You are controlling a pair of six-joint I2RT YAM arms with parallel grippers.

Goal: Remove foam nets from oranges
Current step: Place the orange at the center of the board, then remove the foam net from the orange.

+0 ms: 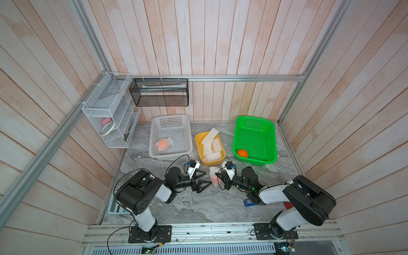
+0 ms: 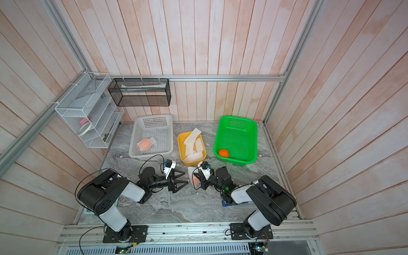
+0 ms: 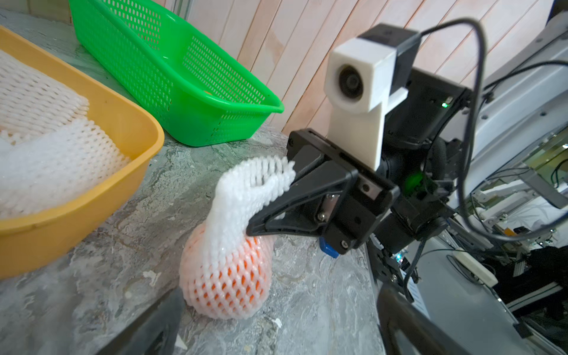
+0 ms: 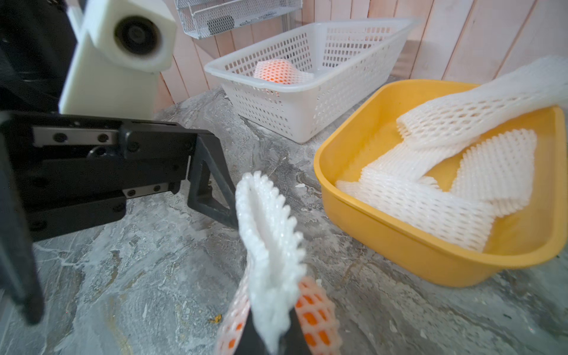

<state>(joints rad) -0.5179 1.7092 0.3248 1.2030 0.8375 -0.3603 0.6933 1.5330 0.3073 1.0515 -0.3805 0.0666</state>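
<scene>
One bare orange point(image 1: 242, 153) lay in the green basket point(image 1: 258, 136), beside the yellow tub point(image 1: 213, 163) on the right arm's side. The tub held several empty foam nets point(image 1: 209, 141). Two fruits were not yet stripped — a netted orange point(image 1: 163, 144) in the white basket point(image 1: 174, 132) on the tub's other side, and a table orange point(image 3: 227, 276) just in front of the tub. The right gripper point(image 3: 250, 229) was clamped on that fruit's foam net point(image 3: 242, 196) at its loose end; the left gripper point(image 1: 208, 177) stood wide apart beside it — empty.
</scene>
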